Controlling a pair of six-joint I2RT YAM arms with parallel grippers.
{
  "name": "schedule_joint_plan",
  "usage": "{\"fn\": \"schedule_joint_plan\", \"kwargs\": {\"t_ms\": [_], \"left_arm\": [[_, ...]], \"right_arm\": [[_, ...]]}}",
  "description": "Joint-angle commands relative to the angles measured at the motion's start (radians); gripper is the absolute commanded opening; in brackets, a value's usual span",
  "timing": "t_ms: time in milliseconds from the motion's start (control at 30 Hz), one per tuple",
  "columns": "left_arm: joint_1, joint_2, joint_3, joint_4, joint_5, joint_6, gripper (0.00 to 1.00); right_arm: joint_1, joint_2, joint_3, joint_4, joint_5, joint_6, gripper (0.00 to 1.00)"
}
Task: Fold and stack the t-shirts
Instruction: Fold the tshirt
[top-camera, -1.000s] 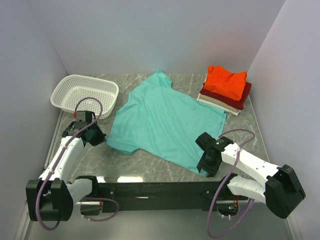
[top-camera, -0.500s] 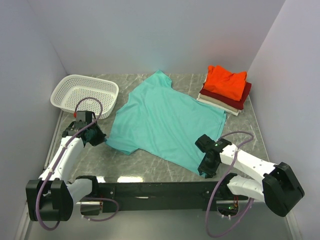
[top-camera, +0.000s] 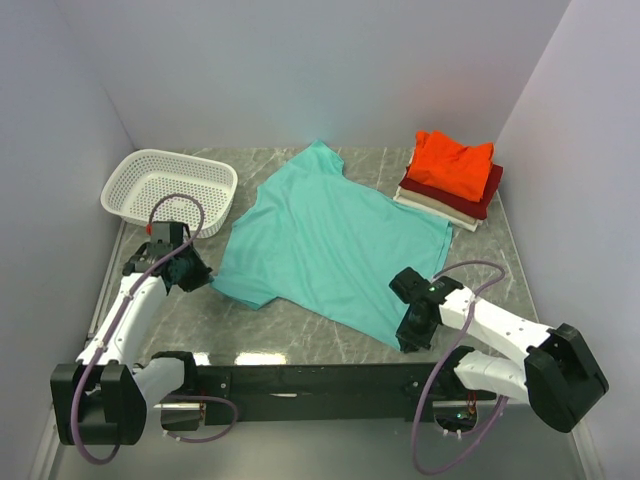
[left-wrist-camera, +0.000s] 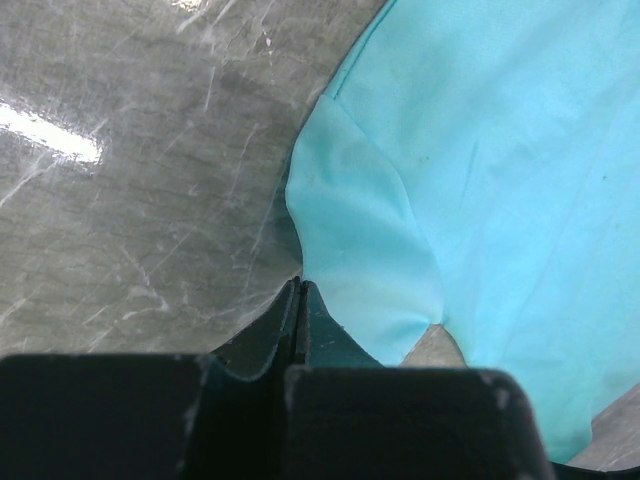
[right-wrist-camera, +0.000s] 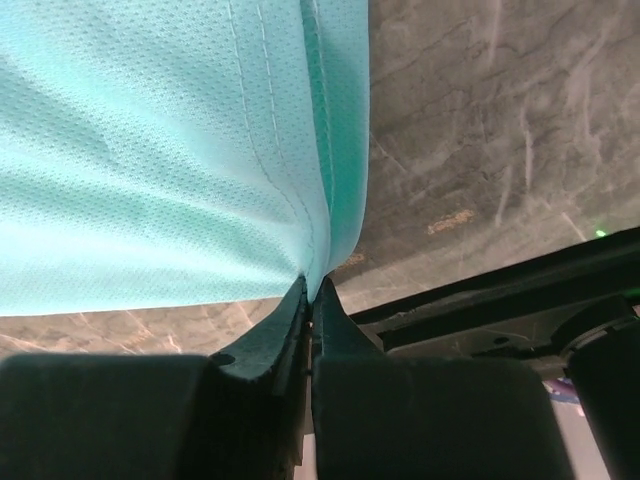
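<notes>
A teal short-sleeved cloth t-shirt (top-camera: 335, 240) lies spread flat on a grey marbled tabletop (top-camera: 270, 330), just to the right of a white plastic mesh basket (top-camera: 170, 153). Its neck end faces the basket, and its long axis runs away from the basket, slanting toward the arms. On the far side of the shirt from the basket sits a stack of folded shirts (top-camera: 452, 165), with orange-red on top of dark red and cream. The left gripper (left-wrist-camera: 299, 290) sits just in front of the basket with its jaws pressed together. Its tips meet the edge of the shirt's near sleeve, but the pictures do not show whether any cloth is caught between them. The right gripper (right-wrist-camera: 312, 288) is well away from the basket, at the shirt's near hem corner. Its jaws are closed tight on the stitched edge of the cloth, which runs down into the pinch. The two claws therefore stand at opposite ends of the shirt's near long edge, with the rest of the shirt lying beyond them. The likely next move is to lift that edge and carry it away from the arms, folding it over the far half.
</notes>
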Motion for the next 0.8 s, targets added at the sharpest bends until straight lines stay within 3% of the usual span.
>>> {"fn": "schedule_joint_plan", "kwargs": {"t_ms": [0,533,767], "left_arm": [[0.005,-0.031,0.065,-0.028,0.0,0.013,0.0],[0.003,-0.194,0.068,-0.259,-0.081,-0.012,0.0],[-0.004,-0.171,0.088,-0.208,-0.035,0.01,0.0]], "right_arm": [[0.01,0.008,0.058,-0.074,0.026,-0.061,0.0],[0.029,-0.006,0.043,-0.111,-0.101,-0.163,0.0],[0.033,0.003,0.095,-0.111,-0.095,-0.161,0.0]]}}
